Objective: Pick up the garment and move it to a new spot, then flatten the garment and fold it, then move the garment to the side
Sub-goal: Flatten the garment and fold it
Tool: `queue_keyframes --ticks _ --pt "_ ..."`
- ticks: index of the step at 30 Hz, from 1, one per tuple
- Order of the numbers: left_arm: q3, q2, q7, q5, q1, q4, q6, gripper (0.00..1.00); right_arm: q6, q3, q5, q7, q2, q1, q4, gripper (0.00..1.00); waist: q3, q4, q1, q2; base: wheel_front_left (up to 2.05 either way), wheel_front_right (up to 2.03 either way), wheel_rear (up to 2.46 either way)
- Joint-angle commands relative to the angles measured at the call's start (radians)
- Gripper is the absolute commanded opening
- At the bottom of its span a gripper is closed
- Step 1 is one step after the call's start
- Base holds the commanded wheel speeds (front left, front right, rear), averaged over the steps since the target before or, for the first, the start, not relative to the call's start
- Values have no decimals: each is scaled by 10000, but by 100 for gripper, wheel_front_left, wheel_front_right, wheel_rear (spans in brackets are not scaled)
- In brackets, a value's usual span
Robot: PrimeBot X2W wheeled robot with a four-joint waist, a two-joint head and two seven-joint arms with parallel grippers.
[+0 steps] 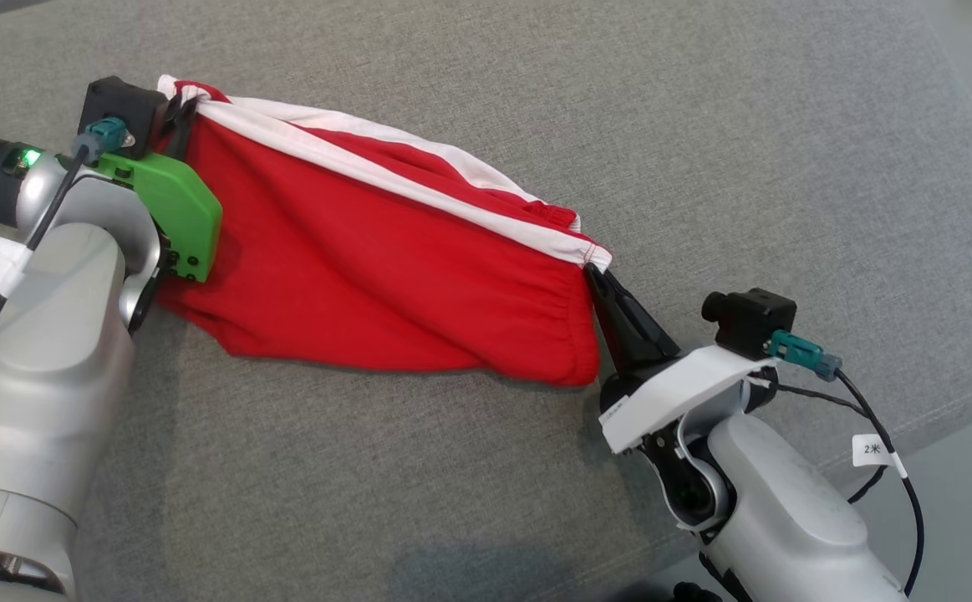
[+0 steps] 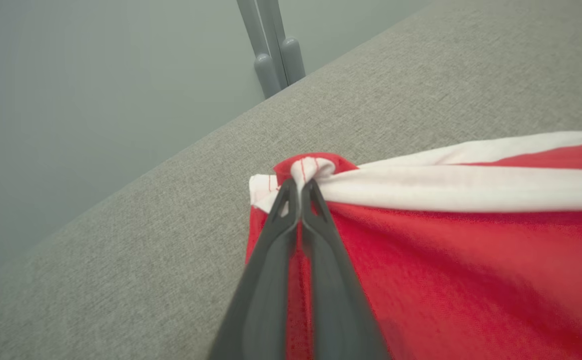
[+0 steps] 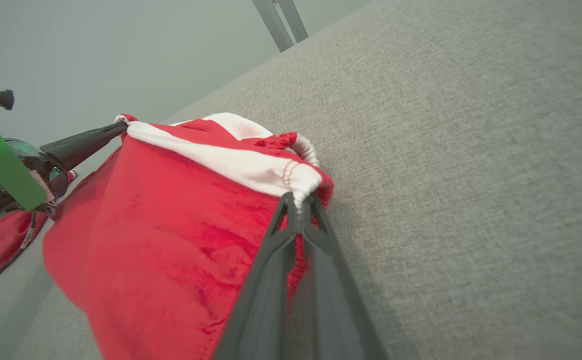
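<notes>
Right hand [image 1: 596, 272] pinching garment [image 1: 352, 276] near corner, my left hand [image 1: 180, 104] pinching far corner; long axis stretching diagonally between them.

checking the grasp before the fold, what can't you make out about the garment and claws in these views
Head view: the wrist camera and green cover hide most of the left claw and the garment edge beside it.
Left wrist view: the garment runs off the right edge.
Right wrist view: the right claw is blurred near the bottom edge; the garment's far side is hidden by its own cloth.
</notes>
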Motion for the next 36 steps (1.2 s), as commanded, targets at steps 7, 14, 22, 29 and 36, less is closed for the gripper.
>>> queue_keyframes --ticks 7,14,22,29,36 --pt "87 -37 80 -122 -615 996 315 0 -3 509 503 -101 -5 -818 660 0 172 -68 -1 -1 0 0 0" --pt "102 -332 -265 -286 -825 1459 441 98 -3 328 506 -121 -3 -1140 921 40 164 123 -1 -1 0 0 0" --pt "36 -752 -688 -501 -670 1660 324 100 -3 -315 -122 -123 -9 -595 572 100 -278 544 -1 -1 0 0 0" --pt "171 -1205 -805 -1060 150 1876 168 100 -3 -1085 -885 -123 -7 339 252 100 -993 1030 -1 -1 0 0 0" --pt "556 -1335 -633 -1757 1009 2327 104 100 -3 -1994 -1603 209 -10 1385 -609 100 -1530 1150 -1 -1 0 0 0"
